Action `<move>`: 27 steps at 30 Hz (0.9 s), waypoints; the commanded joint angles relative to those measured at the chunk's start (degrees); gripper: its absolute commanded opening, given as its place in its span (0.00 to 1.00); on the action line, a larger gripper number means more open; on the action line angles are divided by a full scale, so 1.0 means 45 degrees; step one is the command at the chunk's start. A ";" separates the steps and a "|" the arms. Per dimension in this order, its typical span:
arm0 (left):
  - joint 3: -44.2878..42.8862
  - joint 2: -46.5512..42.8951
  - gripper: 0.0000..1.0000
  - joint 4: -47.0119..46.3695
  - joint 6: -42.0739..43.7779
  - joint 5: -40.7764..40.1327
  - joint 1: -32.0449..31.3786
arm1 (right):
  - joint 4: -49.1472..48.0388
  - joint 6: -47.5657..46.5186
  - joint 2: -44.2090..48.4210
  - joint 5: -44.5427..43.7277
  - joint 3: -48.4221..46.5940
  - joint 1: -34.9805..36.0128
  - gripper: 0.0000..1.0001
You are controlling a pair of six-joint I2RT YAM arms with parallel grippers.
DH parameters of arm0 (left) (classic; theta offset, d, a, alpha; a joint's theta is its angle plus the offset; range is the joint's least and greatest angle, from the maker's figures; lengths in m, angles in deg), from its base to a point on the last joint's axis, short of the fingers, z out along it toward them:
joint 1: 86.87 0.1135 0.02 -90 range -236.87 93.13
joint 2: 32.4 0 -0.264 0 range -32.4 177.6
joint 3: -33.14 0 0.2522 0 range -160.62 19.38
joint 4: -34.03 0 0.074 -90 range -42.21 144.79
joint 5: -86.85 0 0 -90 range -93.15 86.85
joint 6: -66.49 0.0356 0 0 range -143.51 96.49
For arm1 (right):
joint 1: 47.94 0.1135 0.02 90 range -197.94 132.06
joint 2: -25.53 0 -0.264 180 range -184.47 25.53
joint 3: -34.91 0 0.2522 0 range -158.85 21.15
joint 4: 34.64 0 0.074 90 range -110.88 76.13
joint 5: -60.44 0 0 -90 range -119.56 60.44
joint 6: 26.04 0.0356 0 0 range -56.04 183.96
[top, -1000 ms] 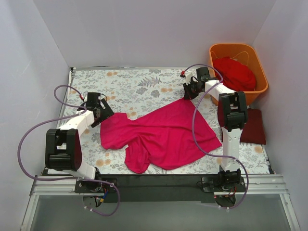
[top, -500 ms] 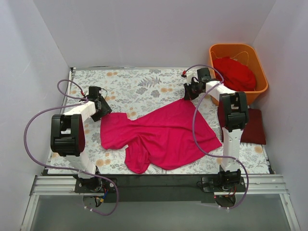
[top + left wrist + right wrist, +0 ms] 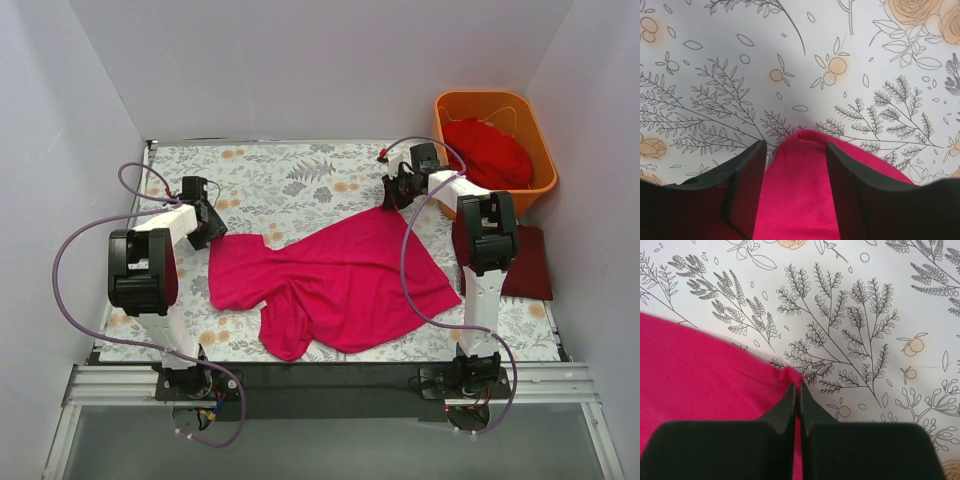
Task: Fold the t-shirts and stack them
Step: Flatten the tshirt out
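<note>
Looking down from the top camera, the magenta-pink t-shirt (image 3: 340,275) is lying spread out but rumpled in the middle of the grey floral-print cloth (image 3: 290,175), with one sleeve bunched up toward the near edge.

The right gripper (image 3: 796,387) is at the shirt's far right corner. Its jaws are pressed fully together, with a thin strip of pink fabric pinched between the tips.

The left gripper (image 3: 795,147) is over at the shirt's far left corner. Its jaws are roughly half apart, straddling a little hump of pink fabric. The cloth sits right up against the inner faces, but I honestly can't tell if it's got a real grip on it.

The scarlet t-shirt (image 3: 490,150) is piled up in the orange plastic tub (image 3: 445,105) at the back right. The dark maroon t-shirt (image 3: 528,262) is lying flat along the right edge, just past the right arm.
</note>
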 commanded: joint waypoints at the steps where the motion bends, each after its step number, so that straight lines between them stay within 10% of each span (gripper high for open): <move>1: -0.0091 0.0504 0.48 0.0938 0.0111 -0.0288 0.0194 | 0.0303 -0.0037 0.0514 -0.0172 0.0357 -0.0029 0.01; 27: -0.1322 0.2359 0.40 0.3402 0.0209 -0.0386 -0.0626 | 0.0069 0.0080 0.1139 -0.0544 0.1021 -0.0048 0.01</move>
